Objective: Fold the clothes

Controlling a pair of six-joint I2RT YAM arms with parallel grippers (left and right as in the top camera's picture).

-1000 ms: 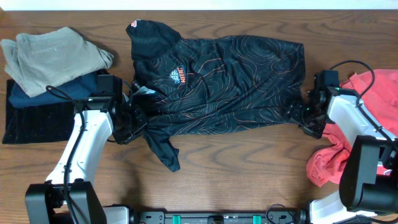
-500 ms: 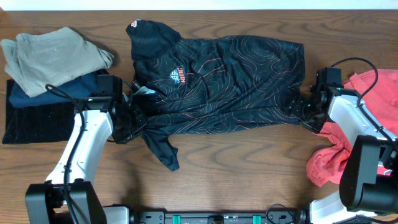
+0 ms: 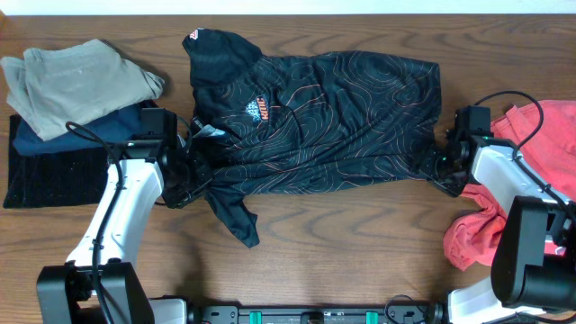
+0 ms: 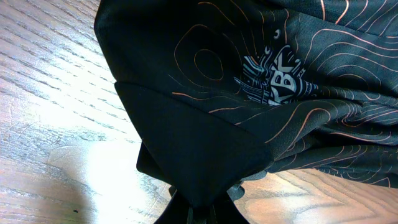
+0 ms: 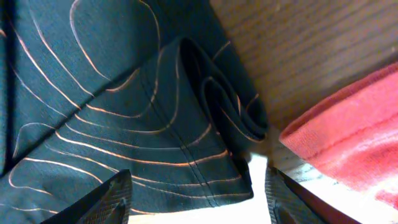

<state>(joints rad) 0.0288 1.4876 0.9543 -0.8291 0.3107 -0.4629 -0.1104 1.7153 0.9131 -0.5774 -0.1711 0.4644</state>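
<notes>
Currently the left gripper [image 4: 202,208] is pinching the black jersey [image 3: 333,108] by its bunched nine o'clock edge. The right gripper [image 5: 199,193] is straddling the rolled hem corner [image 5: 230,118] at three o'clock, jaws wide, risking snagging the coral-red garment [image 5: 348,149] just beside.

A brown wooden table [image 3: 360,243] with dark, wavy grain fills nearly the whole overhead view. Along its far edge runs a narrow pale strip [image 3: 288,5], possibly a wall or a light floor; too little shows to tell. Lighting is even from above, with soft shadows. In the left wrist view the wood [image 4: 56,93] looks washed-out grey, with a bright glare patch [image 4: 93,168]. The right wrist view shows warm brown boards [image 5: 298,43].
</notes>
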